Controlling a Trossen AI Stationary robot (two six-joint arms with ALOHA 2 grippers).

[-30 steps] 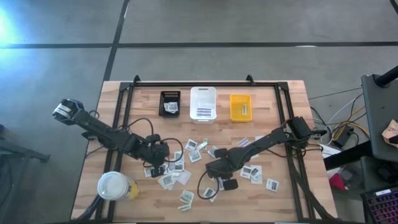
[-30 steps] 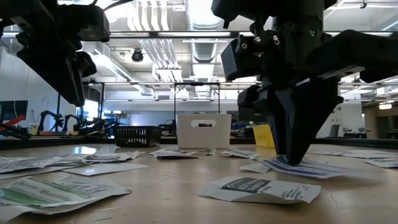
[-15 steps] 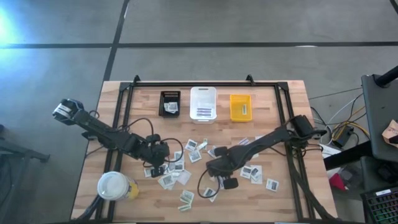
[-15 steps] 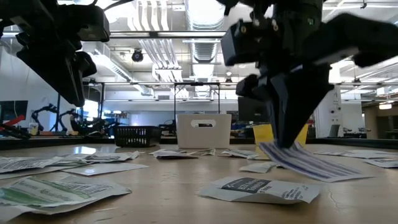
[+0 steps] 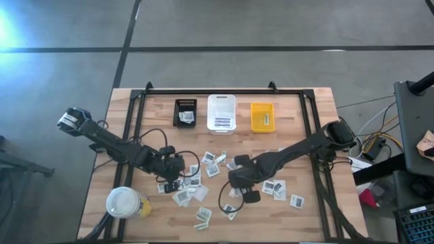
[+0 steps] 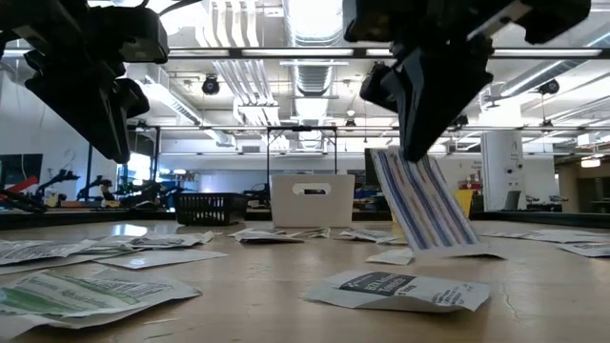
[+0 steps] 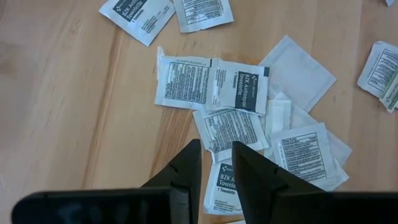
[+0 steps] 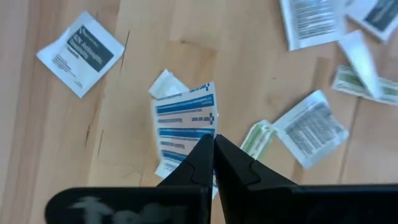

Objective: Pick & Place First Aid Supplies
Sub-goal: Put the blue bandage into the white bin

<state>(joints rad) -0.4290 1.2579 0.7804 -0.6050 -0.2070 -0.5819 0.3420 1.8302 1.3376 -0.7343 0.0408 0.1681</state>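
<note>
Here the right hand point(image 8: 213, 146) pinches a blue-striped packet point(image 8: 185, 127); nearby packets point(image 7: 241, 87) read "BZK Antiseptic Towelette".

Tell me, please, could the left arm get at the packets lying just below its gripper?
Probably yes: the left gripper hovers, empty, directly over the clustered white packets, nothing covers them, and the right gripper holds a striped packet off to the side.

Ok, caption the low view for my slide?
Right pincer shut on a blue-striped packet, lifting it clear of the packet-strewn table.
</note>
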